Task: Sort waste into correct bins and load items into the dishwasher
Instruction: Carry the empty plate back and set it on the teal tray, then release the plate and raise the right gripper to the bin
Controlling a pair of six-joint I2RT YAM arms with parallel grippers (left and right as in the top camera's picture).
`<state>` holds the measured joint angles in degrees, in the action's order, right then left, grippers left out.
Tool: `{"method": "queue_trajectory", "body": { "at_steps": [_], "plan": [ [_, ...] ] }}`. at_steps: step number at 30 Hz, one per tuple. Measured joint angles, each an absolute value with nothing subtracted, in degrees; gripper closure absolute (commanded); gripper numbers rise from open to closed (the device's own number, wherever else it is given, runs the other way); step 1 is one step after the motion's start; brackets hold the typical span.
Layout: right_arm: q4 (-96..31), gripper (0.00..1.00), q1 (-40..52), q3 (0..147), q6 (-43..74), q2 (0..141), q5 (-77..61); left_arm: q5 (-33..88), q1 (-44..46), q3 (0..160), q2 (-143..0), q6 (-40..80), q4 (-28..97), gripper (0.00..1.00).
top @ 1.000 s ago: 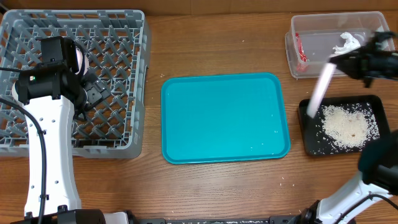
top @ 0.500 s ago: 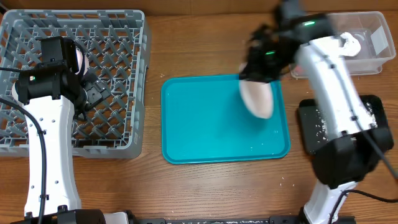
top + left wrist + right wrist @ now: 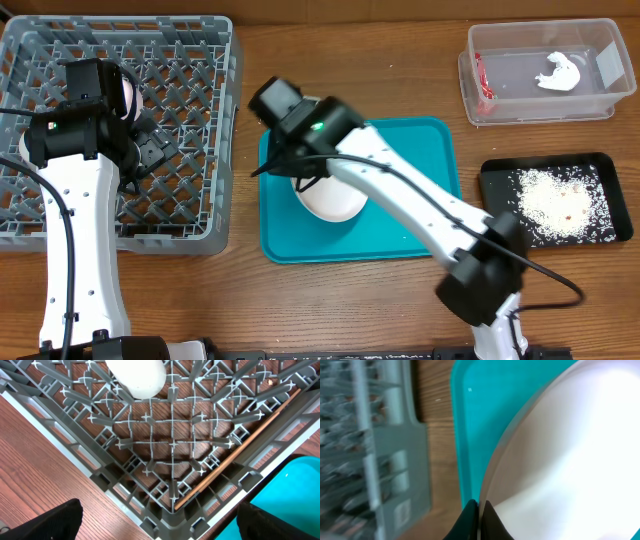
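My right gripper [image 3: 303,176] is shut on the rim of a large white plate [image 3: 335,200], which hangs tilted over the left part of the teal tray [image 3: 420,150]. The right wrist view shows its fingertips [image 3: 479,510] pinching the plate [image 3: 570,460] edge. Over the grey dishwasher rack [image 3: 190,60], my left gripper [image 3: 148,150] is open and holds nothing. A white item [image 3: 137,377] stands among the rack's pegs [image 3: 170,455]. The clear tub [image 3: 590,100] holds a red wrapper [image 3: 483,85] and a white tissue [image 3: 557,70]. Rice crumbs [image 3: 550,205] lie in the black tray [image 3: 498,215].
A thin brown stick [image 3: 240,450] lies slanted in the rack near its corner. The teal tray's edge [image 3: 295,485] is close to the rack, with a strip of bare wood [image 3: 437,460] between them. My right arm [image 3: 420,215] spans the teal tray diagonally.
My right arm has swung from above the black tray leftward across the teal tray, carrying the plate to the tray's left side. My left arm has not moved.
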<state>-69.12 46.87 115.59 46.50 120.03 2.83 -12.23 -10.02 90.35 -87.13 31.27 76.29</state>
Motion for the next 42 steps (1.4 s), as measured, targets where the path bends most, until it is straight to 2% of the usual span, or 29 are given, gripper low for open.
{"method": "queue_trajectory", "body": {
  "at_steps": [7, 8, 10, 11, 12, 13, 17, 24, 30, 37, 42],
  "plan": [
    [-68.2, 0.96, 48.6, 114.9, 49.5, 125.3, 6.0, -12.2, -10.0, 90.3, -87.1, 31.3, 76.3, 0.00],
    [-68.2, 0.87, 48.9, 114.9, 49.5, 125.4, 6.2, -12.3, -10.0, 90.3, -87.1, 31.3, 76.3, 0.00],
    [-68.0, 0.52, 49.3, 115.0, 49.5, 125.4, 6.1, -12.2, -10.0, 90.3, -87.1, 31.3, 76.3, 0.00],
    [-68.0, 0.21, 49.6, 115.0, 48.6, 125.4, 5.5, -12.2, -10.0, 90.3, -87.1, 31.3, 76.3, 0.00],
    [-68.0, 0.05, 49.6, 115.0, 47.9, 125.4, 4.8, -12.2, -10.0, 90.3, -87.1, 31.3, 76.3, 0.00],
    [-68.1, 0.00, 49.7, 115.0, 46.8, 125.4, 4.0, -12.2, -10.0, 90.3, -87.1, 31.3, 76.3, 0.00],
    [-70.5, 0.00, 49.2, 116.1, 42.5, 125.4, 0.1, -12.2, -10.0, 90.3, -87.1, 31.3, 76.3, 0.00],
    [-84.1, 0.00, 44.0, 127.4, 39.8, 125.4, -2.3, -12.2, -10.0, 90.3, -87.1, 31.3, 76.3, 0.00],
    [-96.7, 0.00, 30.7, 140.7, 38.2, 125.3, 0.7, -12.3, -10.0, 90.3, -87.1, 31.3, 76.3, 0.00],
    [-96.6, 0.00, 12.5, 143.8, 33.3, 125.2, 3.2, -12.2, -10.0, 90.3, -87.1, 31.3, 76.3, 0.00],
    [-93.6, 0.00, 5.0, 143.8, 32.9, 125.2, 2.4, -12.2, -10.0, 90.3, -87.1, 31.3, 76.2, 0.00]
  ]
}}
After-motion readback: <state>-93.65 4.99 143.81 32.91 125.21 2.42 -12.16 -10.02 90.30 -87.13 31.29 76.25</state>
